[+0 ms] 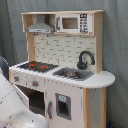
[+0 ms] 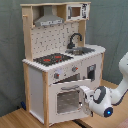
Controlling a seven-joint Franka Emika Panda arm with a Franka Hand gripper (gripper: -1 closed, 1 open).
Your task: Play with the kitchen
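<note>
The toy kitchen (image 1: 65, 87) is white and light wood, with a grey hood (image 1: 40, 26), tile-patterned back, black-red hob (image 1: 36, 65), black tap (image 1: 85, 59) and sink (image 1: 74, 74). In the second exterior view the kitchen (image 2: 37, 85) fills the second exterior view's left, and its windowed oven door (image 2: 66, 100) hangs ajar. My gripper (image 2: 85, 94) is at that door's upper right corner, next to the handle bar (image 2: 70, 86). In the first exterior view the oven (image 1: 36, 100) shows a dark opening, and my white arm (image 1: 15, 110) covers the lower left.
A microwave (image 1: 72, 22) sits on the top shelf beside the hood. A small cupboard door (image 1: 62, 106) lies right of the oven. The kitchen stands on a wooden floor (image 2: 15, 120) with a grey curtain (image 2: 10, 50) behind it. My bulky white wrist (image 2: 107, 100) stands in front of the kitchen.
</note>
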